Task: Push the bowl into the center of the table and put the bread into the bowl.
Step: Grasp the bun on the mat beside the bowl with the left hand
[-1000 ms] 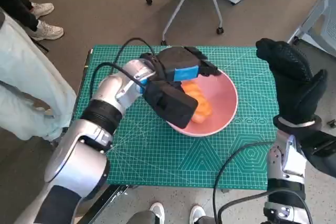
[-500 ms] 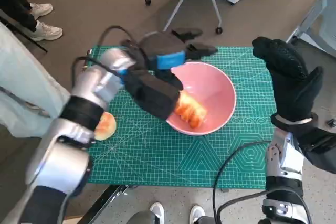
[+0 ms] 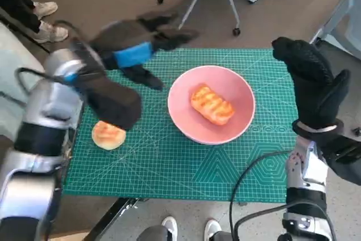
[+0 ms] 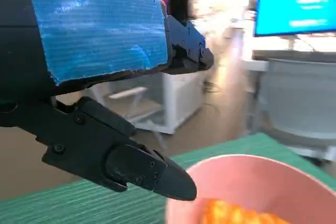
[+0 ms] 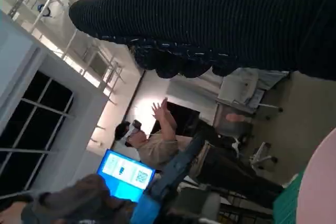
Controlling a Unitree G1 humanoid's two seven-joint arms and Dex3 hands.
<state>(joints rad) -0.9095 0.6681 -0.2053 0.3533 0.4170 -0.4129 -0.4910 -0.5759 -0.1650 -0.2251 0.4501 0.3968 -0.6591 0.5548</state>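
Since the earlier frames, the left hand (image 3: pixel 135 55) has withdrawn from the bowl (image 3: pixel 243 118) toward the table's far left; it now hovers, motion-blurred, over the far left part of the mat (image 3: pixel 169 165), well apart from the bowl. Its fingers (image 4: pixel 152 174) are spread apart and hold nothing; the left wrist view shows the blue-taped back and one black finger extended above the bowl's pink rim. The bread (image 3: pixel 211 104), an orange loaf with grill-like stripes, lies inside the bowl, slightly tilted against the inner wall, and is now fully uncovered. The bowl stands on the mat somewhat right of the table's middle. A second bun (image 3: pixel 108 135), round and pale orange, is now exposed on the mat near the left edge, just beside the left forearm's dark wrist housing. The right hand (image 3: pixel 313 86) is raised upright above the table's right edge, apart from the bowl, in the same place as before; its gloved fingers are extended and hold nothing. In the right wrist view, a person (image 5: pixel 157 142) with raised hands is visible in the background. Feet (image 3: pixel 42 9) show on the floor beyond the table's left corner.
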